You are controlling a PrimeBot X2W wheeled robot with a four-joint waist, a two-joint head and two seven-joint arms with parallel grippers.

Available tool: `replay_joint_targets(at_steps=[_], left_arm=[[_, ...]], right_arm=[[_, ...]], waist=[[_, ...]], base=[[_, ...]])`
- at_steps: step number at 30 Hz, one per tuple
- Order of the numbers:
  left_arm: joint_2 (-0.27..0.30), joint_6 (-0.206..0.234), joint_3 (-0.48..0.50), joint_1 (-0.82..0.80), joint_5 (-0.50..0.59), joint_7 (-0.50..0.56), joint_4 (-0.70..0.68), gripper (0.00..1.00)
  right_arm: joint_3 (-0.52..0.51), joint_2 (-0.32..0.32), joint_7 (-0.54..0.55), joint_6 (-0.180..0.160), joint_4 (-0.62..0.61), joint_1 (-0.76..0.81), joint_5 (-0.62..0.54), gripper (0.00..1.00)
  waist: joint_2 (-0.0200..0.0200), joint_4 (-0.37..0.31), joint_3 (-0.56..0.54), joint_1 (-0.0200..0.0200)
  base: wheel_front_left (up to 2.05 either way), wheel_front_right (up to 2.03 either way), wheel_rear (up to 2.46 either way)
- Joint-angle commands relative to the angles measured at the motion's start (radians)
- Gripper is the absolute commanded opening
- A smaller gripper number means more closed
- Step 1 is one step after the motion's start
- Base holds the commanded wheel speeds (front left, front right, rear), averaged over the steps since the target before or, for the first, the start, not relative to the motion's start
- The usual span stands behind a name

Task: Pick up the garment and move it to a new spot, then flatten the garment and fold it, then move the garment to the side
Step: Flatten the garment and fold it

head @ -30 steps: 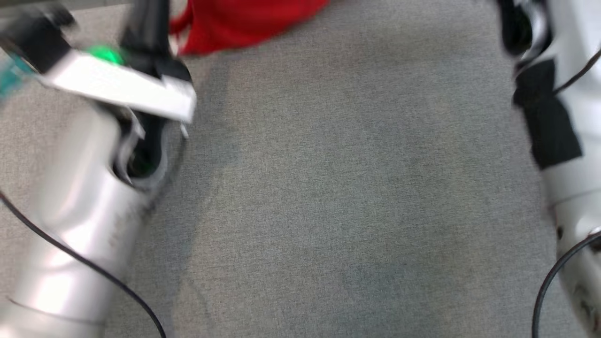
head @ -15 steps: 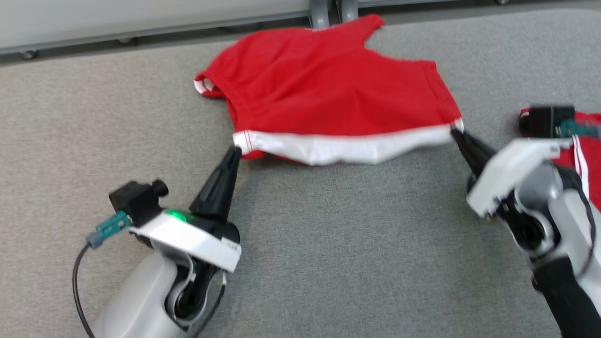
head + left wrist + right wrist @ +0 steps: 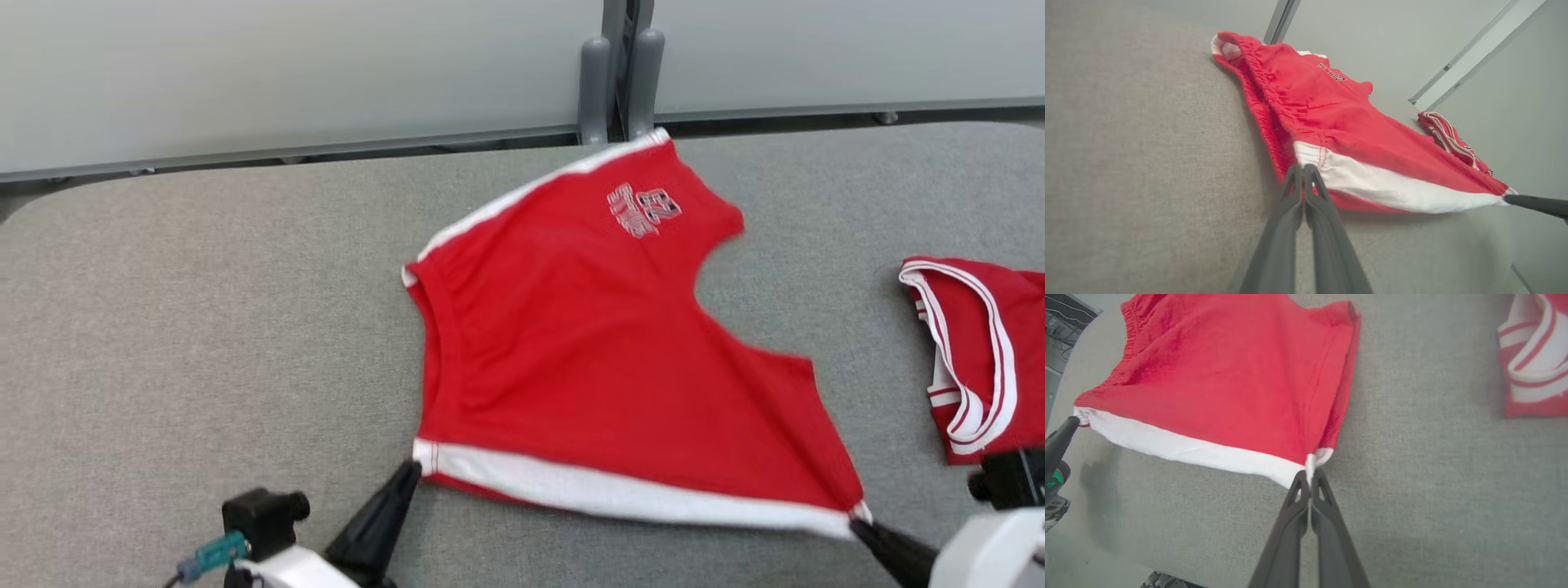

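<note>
The far edge of the gray table [image 3: 163,327] is seen at 12 o'clock. A pale wall [image 3: 286,73] and two gray posts [image 3: 620,77] are seen behind it. Lots of bare room is left at 9 o'clock of the red shorts [image 3: 571,343]. Less room is left at 3 o'clock, where another red and white cloth [image 3: 971,351] is laid, apart from the shorts. The table is covered in soft gray fabric. The shorts are spread near its middle. Their white band is held at both ends. The left gripper [image 3: 412,469] is pinched tight on the corner at 7 o'clock. The right gripper [image 3: 857,527] is pinched tight on the corner at 5 o'clock. A shadow is seen under the band.
</note>
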Motion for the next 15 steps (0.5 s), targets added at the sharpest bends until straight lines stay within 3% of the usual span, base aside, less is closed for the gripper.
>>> replay_joint_targets(at_steps=[1,9,15], left_arm=[[0.010,-0.001,-0.010,0.026,-0.016,0.006,-0.003,0.00],[0.071,0.028,-0.024,0.143,-0.079,0.083,-0.056,0.00],[0.141,0.096,-0.051,0.189,-0.050,0.157,-0.152,0.00]], right_arm=[[-0.032,0.021,0.047,0.001,-0.035,0.049,-0.014,0.00],[-0.097,0.104,0.252,0.001,-0.150,0.211,-0.024,0.00],[-0.145,0.129,0.327,0.001,-0.234,0.260,-0.036,0.00]], waist=[[0.0000,0.014,-0.022,0.0000],[0.0000,0.035,-0.061,0.0000],[0.0000,0.049,-0.071,0.0000]], base=[[0.00,0.00,0.00],[0.00,0.00,0.00],[0.00,0.00,0.00]])
